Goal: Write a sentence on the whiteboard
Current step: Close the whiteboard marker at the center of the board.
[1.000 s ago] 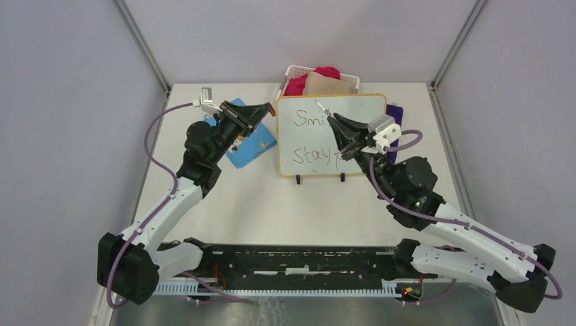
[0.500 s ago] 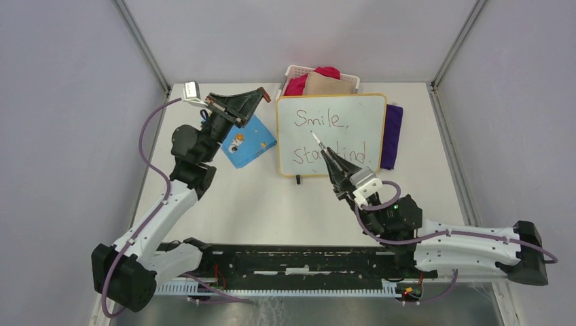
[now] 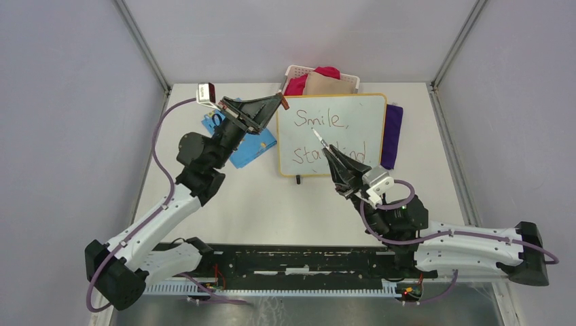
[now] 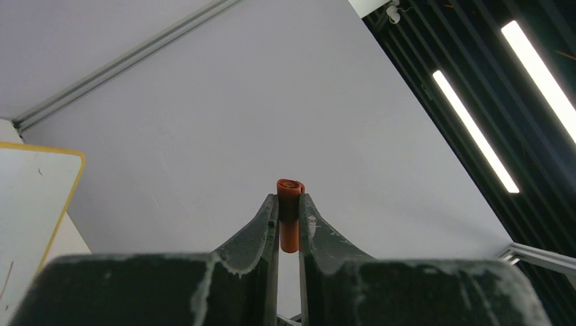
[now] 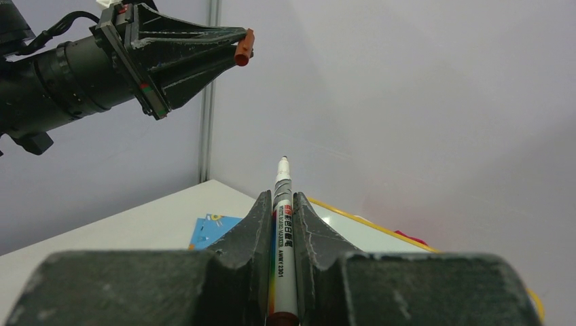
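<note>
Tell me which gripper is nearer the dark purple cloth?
Right. The right gripper hovers over the yellow-framed whiteboard beside the cloth; the left gripper is at the board's far-left corner.

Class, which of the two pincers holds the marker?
The right pincer: it grips the white marker, bare tip pointing out. The left pincer holds only the small orange cap.

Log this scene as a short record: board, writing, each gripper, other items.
whiteboard: yellow-framed, far centre of the table
sentence: "Smile, stay kind", dark red, two lines, second line partly hidden by the right arm
left gripper: shut on marker cap, raised by the board's top left corner
right gripper: shut on marker, uncapped, tip in the air
beside board: blue card left, purple cloth right, basket behind
</note>
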`<move>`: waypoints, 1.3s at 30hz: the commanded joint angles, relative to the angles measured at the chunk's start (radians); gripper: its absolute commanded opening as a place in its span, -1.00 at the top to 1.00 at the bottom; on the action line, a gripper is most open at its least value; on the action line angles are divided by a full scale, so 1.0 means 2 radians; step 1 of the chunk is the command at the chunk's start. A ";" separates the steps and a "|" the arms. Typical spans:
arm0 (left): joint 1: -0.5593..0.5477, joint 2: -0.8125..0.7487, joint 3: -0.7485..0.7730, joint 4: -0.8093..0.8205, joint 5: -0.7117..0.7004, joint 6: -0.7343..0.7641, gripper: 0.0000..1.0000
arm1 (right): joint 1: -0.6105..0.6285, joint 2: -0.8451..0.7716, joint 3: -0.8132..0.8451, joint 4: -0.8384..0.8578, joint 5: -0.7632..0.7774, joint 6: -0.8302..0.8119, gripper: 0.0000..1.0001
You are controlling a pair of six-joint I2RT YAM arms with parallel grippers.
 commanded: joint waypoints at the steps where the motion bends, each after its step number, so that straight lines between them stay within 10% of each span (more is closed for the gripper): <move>1: -0.022 -0.022 -0.016 0.017 -0.046 -0.008 0.96 | 0.003 0.007 0.020 0.039 -0.002 0.001 1.00; 39: -0.045 -0.030 -0.021 -0.014 -0.089 -0.027 0.96 | 0.002 0.038 0.024 0.068 -0.017 0.086 1.00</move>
